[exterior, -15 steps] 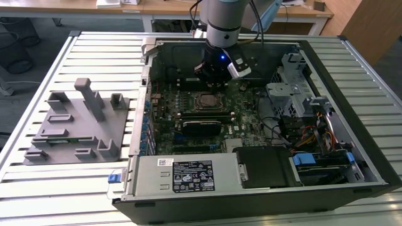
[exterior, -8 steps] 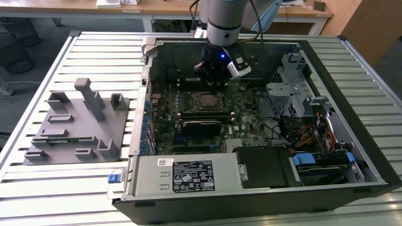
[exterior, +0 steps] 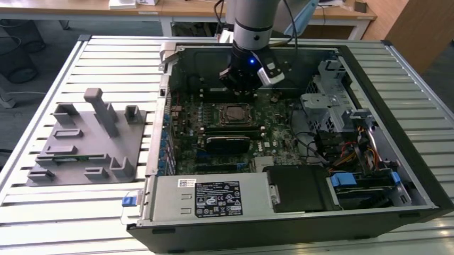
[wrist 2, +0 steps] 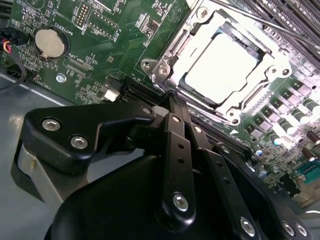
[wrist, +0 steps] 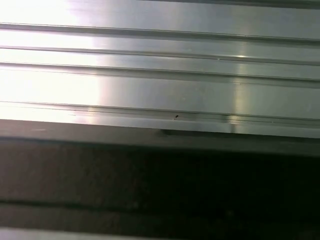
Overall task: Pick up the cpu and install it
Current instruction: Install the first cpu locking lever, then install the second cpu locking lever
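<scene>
Cpu (wrist 2: 226,69) sits seated in the motherboard socket (wrist 2: 170,50); gripper (wrist 2: 172,102) hovers just beside it, fingers (wrist 2: 176,130) pressed together, empty.

Shiny square cpu (wrist 2: 226,69) flat in motherboard socket (wrist 2: 165,62)

The open black computer case (exterior: 369,69) is walled on all sides, so entry is afforded from above only. Over the green motherboard (exterior: 273,114), room is left above the square silver-topped cpu (exterior: 233,113) (seated in its metal socket frame (wrist 2: 165,55)). On the exterior view's right, passage is narrowed by the grey metal drive cage (exterior: 322,103). Toward the case's near wall, room is taken by the grey power supply box (exterior: 209,197).
</scene>
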Controlling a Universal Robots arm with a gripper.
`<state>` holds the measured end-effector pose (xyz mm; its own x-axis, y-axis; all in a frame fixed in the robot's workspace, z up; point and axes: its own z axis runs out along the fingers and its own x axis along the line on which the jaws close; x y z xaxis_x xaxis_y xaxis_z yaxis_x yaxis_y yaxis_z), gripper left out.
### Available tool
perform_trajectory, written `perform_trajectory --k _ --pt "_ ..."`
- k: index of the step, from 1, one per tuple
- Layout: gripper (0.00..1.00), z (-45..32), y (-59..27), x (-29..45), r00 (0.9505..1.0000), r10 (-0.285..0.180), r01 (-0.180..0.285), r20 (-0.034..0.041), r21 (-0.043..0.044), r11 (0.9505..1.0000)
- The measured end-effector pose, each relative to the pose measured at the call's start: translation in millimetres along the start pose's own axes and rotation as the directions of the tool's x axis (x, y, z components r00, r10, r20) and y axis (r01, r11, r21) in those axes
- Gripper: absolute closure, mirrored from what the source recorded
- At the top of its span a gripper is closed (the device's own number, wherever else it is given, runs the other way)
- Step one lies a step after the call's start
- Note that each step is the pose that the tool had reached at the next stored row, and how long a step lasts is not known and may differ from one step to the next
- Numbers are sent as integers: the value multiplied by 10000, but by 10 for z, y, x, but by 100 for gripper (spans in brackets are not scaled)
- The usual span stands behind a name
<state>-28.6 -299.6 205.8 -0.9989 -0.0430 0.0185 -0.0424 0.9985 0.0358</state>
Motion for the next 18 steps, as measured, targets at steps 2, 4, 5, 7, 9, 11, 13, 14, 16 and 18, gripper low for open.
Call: perform_trajectory --k 2,4,5,7,9,11,13,14,16,18 --pt "89 -1 -6 0 10000 0 0 -1 2 10000" --pt "89 -1 -17 1 10000 1 -1 -1 1 10000" --pt "89 -1 -24 1 10000 0 0 -1 1 10000" --pt "89 -1 -35 1 10000 0 0 -1 1 10000" --pt "89 -1 -43 2 10000 0 0 0 0 10000" --pt "89 -2 -47 1 10000 1 -1 0 0 10000" --pt "89 -2 -52 2 10000 0 0 0 0 10000" --pt "89 -2 -55 1 10000 1 -1 0 0 10000" --pt "89 -2 -61 1 10000 0 0 0 1 10000" --pt "89 -3 -69 1 10000 0 0 -1 1 10000"
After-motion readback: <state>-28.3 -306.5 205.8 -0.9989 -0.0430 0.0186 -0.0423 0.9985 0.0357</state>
